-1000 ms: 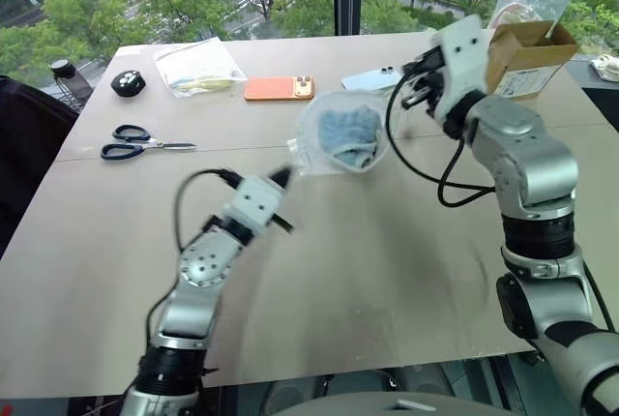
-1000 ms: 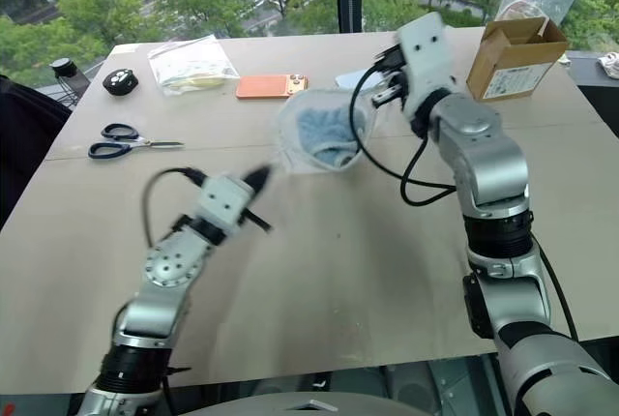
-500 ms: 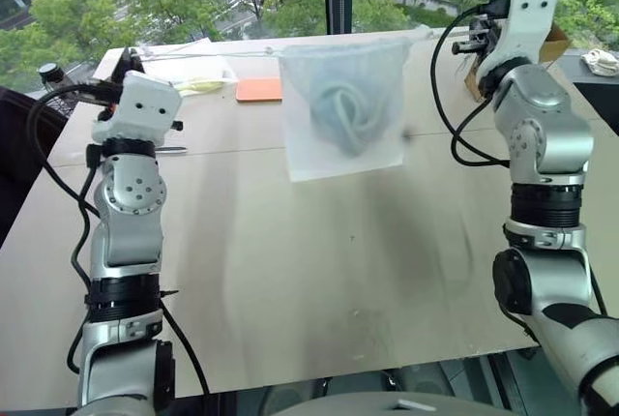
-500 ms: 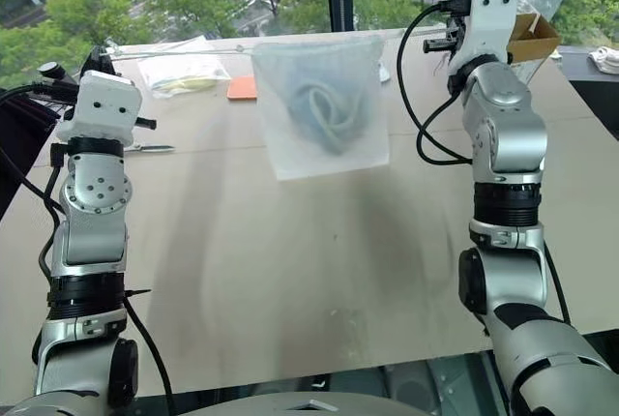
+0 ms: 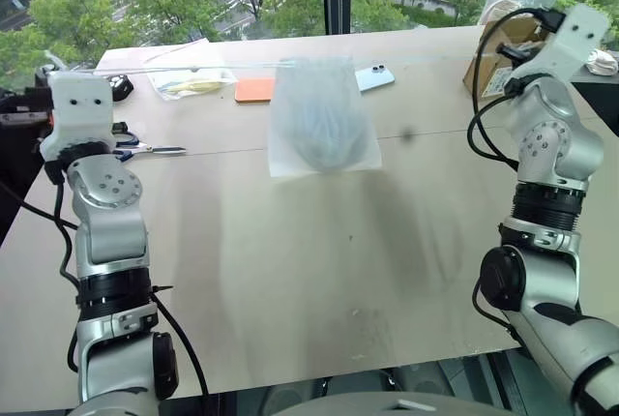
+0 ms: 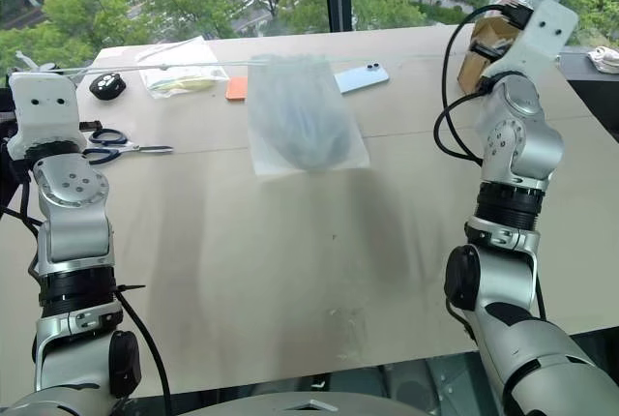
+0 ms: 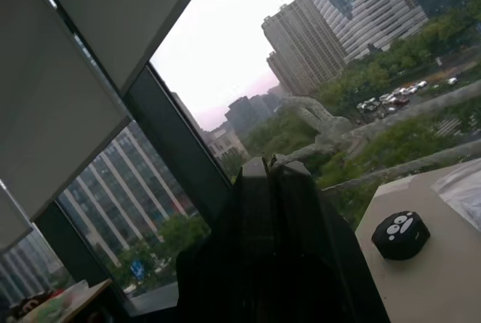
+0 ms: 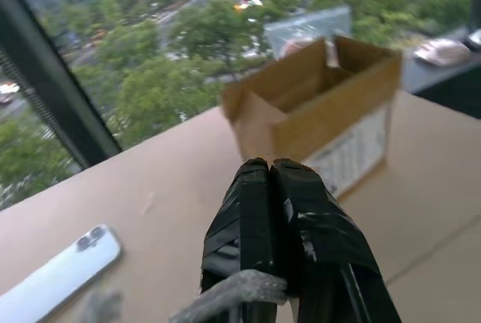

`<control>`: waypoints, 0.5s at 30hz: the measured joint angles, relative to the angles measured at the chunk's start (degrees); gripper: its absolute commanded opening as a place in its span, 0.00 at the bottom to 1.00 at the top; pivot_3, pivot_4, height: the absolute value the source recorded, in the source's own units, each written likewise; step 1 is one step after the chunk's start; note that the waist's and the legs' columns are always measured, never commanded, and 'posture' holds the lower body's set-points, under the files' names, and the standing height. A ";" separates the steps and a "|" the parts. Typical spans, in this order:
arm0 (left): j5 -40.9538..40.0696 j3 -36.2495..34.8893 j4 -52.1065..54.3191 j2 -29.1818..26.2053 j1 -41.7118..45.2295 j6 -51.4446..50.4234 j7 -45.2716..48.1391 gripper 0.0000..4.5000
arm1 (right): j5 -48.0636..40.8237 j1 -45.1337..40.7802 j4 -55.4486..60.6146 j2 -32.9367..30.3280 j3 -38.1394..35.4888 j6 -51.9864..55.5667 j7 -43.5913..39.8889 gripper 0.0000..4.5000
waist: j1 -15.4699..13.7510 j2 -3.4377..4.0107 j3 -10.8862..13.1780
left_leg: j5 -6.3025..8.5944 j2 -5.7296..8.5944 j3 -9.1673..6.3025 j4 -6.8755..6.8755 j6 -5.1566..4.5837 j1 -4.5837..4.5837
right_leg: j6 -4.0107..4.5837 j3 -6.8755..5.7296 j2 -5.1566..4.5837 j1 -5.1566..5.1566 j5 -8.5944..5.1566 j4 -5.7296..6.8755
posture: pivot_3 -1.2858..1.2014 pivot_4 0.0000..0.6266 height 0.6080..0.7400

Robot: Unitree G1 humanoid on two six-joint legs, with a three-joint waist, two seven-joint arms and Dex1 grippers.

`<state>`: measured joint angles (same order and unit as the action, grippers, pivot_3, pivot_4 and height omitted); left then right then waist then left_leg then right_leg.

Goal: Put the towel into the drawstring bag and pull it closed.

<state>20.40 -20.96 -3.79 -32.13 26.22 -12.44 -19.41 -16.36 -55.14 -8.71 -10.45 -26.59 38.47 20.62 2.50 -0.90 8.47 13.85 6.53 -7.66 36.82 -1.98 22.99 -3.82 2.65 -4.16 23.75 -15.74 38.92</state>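
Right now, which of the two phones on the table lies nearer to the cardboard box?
The light-blue phone lies nearer to the cardboard box. The orange phone is farther away, on the other side of the hanging drawstring bag, partly hidden behind it.

Drawstring bag [image 5: 319, 111]: semi-sheer white; pale blue of the towel [image 5: 324, 140] is seen through it. Tabletop [image 5: 290, 252]: plain light tan. Phones: one orange [image 5: 253, 90], one pale blue [image 5: 373, 77]. Scissors [image 5: 145, 150]: black handles with blue trim, silver blades. Round puck [image 7: 400, 234]: black, marked with white paw-like spots. Cardboard box [image 8: 316, 124]: brown, with a white label. Pincer fingers [image 8: 267, 210]: wrapped in black.
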 measured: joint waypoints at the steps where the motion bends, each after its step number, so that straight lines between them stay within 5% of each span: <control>1: 0.71 -1.15 -0.43 -0.03 0.08 -2.32 -2.25 0.01 | -0.15 -0.16 -0.45 0.25 -1.86 -0.29 2.43 0.00 | 0.07 0.00 0.00 | 0.00 0.00 0.00 -0.01 0.00 0.00 | 0.00 0.01 0.01 0.00 0.00 0.01 | 0.52 0.24 0.95; 4: 1.98 -7.85 -2.65 -0.94 -0.94 -8.56 -7.39 0.01 | -0.19 0.13 -0.92 -1.58 -8.91 -1.57 7.78 0.00 | 0.03 0.00 0.00 | 0.00 0.00 0.00 -0.04 0.00 0.01 | 0.00 -0.02 0.01 0.03 0.00 0.00 | 0.52 0.24 0.95; 8: 1.27 -8.20 -2.06 0.05 -0.41 -10.10 -8.44 0.01 | -1.53 0.13 -1.17 0.24 -10.20 -1.65 9.95 0.00 | -0.01 0.00 -0.01 | 0.00 0.00 0.05 0.05 -0.01 -0.04 | 0.00 -0.01 -0.01 -0.01 0.00 0.14 | 0.52 0.24 0.95; 15: -15.37 -0.15 2.00 5.13 -1.75 1.06 13.64 0.01 | -4.06 0.13 -1.36 0.20 -5.83 1.00 4.05 0.00 | -0.21 0.00 -0.02 | 0.00 0.01 0.03 0.25 -0.01 0.04 | 0.00 -0.09 -0.07 -0.05 0.01 0.13 | 0.52 0.24 0.95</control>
<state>5.03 -21.11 -1.79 -27.00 24.48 -11.38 -5.77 -20.42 -55.01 -10.07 -10.25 -32.42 39.47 24.67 2.29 -0.90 8.45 13.85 6.53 -7.62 37.08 -1.99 23.04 -3.82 2.56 -4.23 23.69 -15.73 39.05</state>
